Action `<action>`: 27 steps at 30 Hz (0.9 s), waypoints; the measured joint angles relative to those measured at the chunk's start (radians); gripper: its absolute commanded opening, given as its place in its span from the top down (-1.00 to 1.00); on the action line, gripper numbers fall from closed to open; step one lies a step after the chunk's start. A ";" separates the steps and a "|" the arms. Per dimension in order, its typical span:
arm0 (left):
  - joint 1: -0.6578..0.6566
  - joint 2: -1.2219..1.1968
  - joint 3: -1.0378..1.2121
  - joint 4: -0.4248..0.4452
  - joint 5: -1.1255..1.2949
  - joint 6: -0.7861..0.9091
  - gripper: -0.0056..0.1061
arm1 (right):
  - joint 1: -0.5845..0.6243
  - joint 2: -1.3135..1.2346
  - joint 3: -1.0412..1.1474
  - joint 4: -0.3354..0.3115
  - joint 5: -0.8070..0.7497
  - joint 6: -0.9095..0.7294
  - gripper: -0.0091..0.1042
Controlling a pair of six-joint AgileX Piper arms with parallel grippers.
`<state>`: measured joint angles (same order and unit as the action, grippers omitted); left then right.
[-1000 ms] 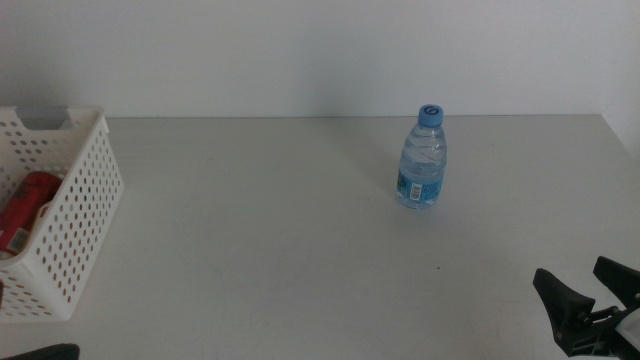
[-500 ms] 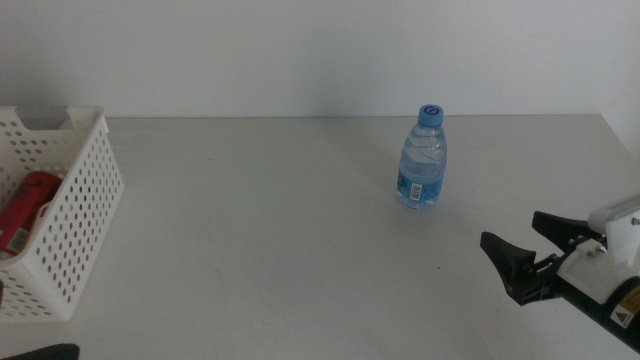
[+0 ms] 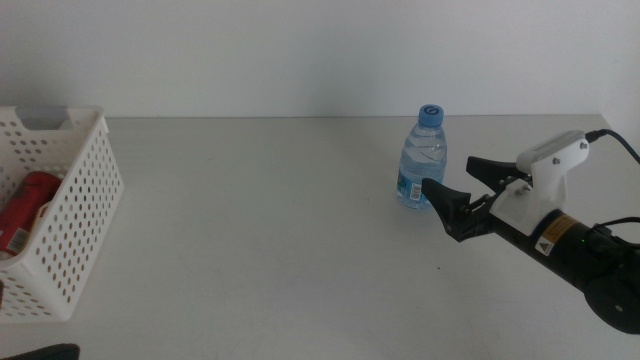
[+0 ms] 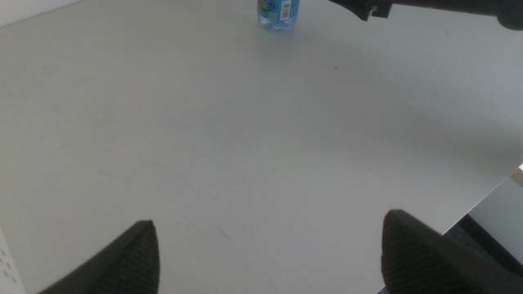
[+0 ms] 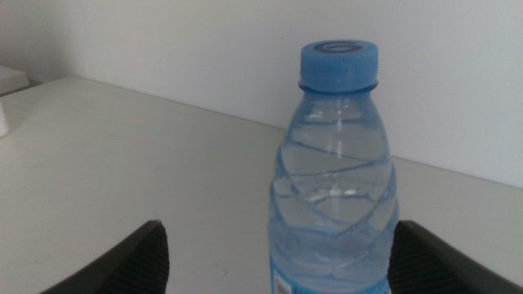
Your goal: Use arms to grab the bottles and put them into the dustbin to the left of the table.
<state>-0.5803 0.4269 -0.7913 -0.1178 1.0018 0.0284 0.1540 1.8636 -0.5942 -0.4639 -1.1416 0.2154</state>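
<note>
While the water bottle (image 3: 424, 157) is seen standing upright on the worktop (image 3: 280, 220) toward its far right, the right gripper (image 3: 456, 189) is extended in from the right, held low and roughly level, with its jaws spread wide and directed at the bottle's lower body, just beside it and not clearly touching. The left gripper (image 4: 270, 249) is held above the bare worktop well apart from the bottle, jaws spread. A red can (image 3: 24, 210) is noted lying inside the white dustbin (image 3: 80, 220) at the left edge.
</note>
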 measured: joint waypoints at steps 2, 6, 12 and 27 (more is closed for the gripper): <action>0.000 0.000 0.000 0.000 0.000 0.000 -0.75 | 0.010 0.036 -0.050 0.020 0.000 0.001 -0.73; 0.000 0.000 0.000 0.000 0.000 0.000 -0.75 | 0.016 0.093 -0.142 0.049 0.004 0.000 -0.73; 0.000 0.000 0.000 0.000 0.000 0.000 -0.75 | 0.023 0.165 -0.276 0.070 0.081 -0.009 -0.73; 0.000 0.000 0.000 0.001 0.000 0.000 -0.75 | 0.079 0.252 -0.392 0.149 0.202 -0.024 0.80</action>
<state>-0.5803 0.4269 -0.7913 -0.1171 1.0018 0.0284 0.2328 2.1159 -0.9864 -0.3154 -0.9394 0.1916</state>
